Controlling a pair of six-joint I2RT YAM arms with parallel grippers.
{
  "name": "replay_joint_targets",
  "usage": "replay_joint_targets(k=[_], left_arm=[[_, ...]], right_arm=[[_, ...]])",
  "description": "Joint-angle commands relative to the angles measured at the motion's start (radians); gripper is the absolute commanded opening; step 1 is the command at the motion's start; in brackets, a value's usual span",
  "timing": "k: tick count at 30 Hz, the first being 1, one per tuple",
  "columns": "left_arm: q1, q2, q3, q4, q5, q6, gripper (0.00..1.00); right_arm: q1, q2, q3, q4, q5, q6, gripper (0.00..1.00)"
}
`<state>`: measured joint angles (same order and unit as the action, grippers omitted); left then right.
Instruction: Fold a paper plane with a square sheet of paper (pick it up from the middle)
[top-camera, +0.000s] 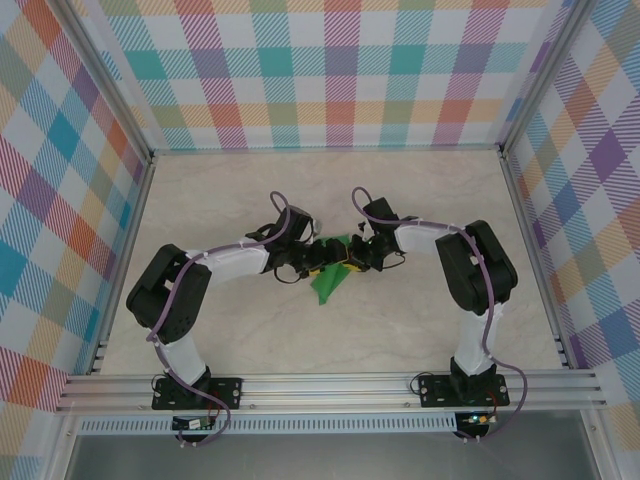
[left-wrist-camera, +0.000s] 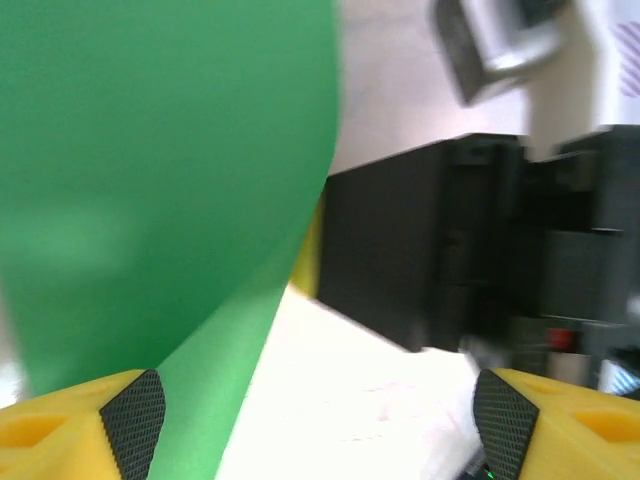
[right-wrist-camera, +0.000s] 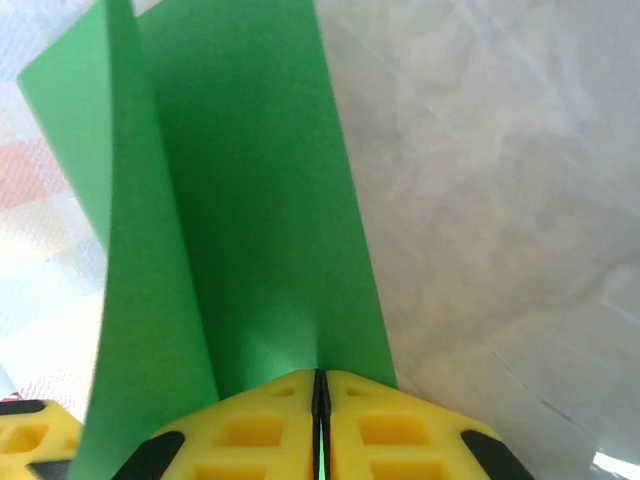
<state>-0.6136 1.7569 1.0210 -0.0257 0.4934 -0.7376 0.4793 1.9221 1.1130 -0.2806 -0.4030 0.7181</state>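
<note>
Bright-green paper sheet (right-wrist-camera: 250, 200), folded, is at the centre of the marbled table (top-camera: 250, 340), pinched between the pressed-together fingers of the right gripper (right-wrist-camera: 320, 385). The left gripper (left-wrist-camera: 320, 410) is spread wide, one pad (left-wrist-camera: 135, 415) just beside the sheet.

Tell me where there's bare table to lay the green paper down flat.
Crowded at centre: the right gripper pinches the green paper beside the open left gripper. Free: the far strip of table between them and the back checked wall; also the near patch between the left arm and right arm, ahead of the aluminium rail.
</note>
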Motion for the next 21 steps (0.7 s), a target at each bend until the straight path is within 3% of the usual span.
replay_joint_targets(k=[1,13,21], left_arm=[[-0.001,-0.004,-0.019,0.140,0.121,-0.015,0.83],[0.015,-0.053,-0.036,0.285,0.188,-0.074,0.86],[0.069,-0.142,-0.063,0.030,-0.085,-0.060,0.93]], right_arm=[[-0.006,-0.069,-0.035,-0.023,0.027,-0.012,0.13],[-0.070,-0.343,-0.111,-0.134,0.257,-0.005,0.43],[-0.003,-0.313,-0.013,-0.176,0.177,-0.041,0.46]])
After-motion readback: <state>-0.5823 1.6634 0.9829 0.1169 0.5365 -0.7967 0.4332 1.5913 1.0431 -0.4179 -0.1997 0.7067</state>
